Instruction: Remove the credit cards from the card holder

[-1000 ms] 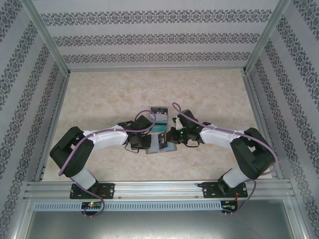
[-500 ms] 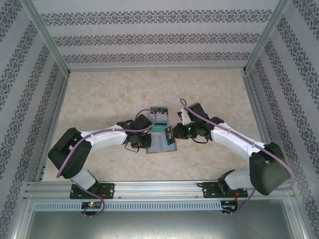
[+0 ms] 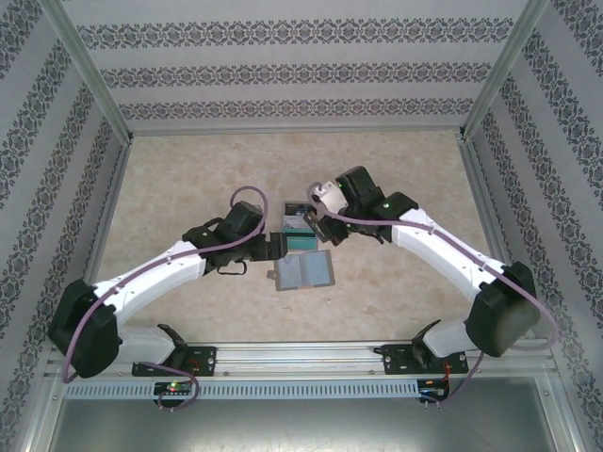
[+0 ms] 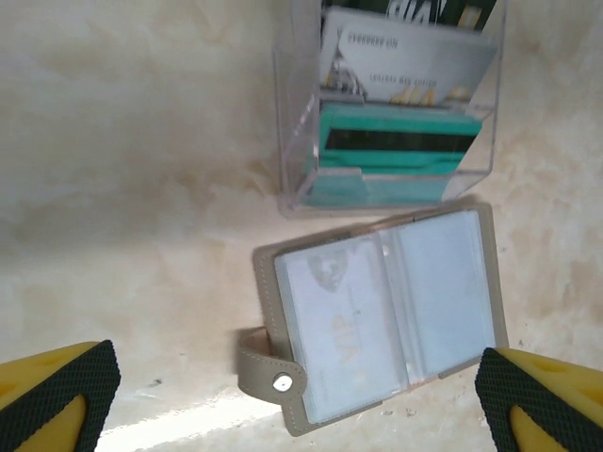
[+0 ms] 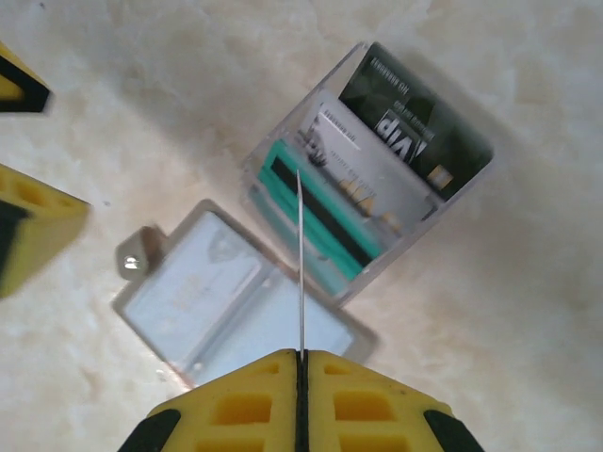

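The card holder [image 4: 377, 315] lies open on the table, strap and snap at its left, also seen from above [image 3: 303, 272]. A pale credit card [image 4: 339, 325] shows through its left pocket panel. My left gripper [image 4: 301, 405] is open, with its fingers [image 4: 57, 395] wide apart in the air by the holder's left back corner and touching nothing. My right gripper [image 5: 301, 356] is shut on a thin credit card [image 5: 301, 264], seen edge-on above the holder and the clear box [image 5: 377, 169]. From above, the right gripper [image 3: 316, 224] hangs over that box.
The clear plastic box [image 4: 386, 104] just beyond the holder holds teal, grey and dark green cards [image 4: 396, 132] standing in steps. Both arms meet at the table's middle [image 3: 283, 247]. Metal rails and patterned walls close in the marble-look tabletop [image 3: 188, 179].
My left gripper has opened and let go of the holder. The right gripper has lifted a card away from the holder and carried it farther back over the clear box.
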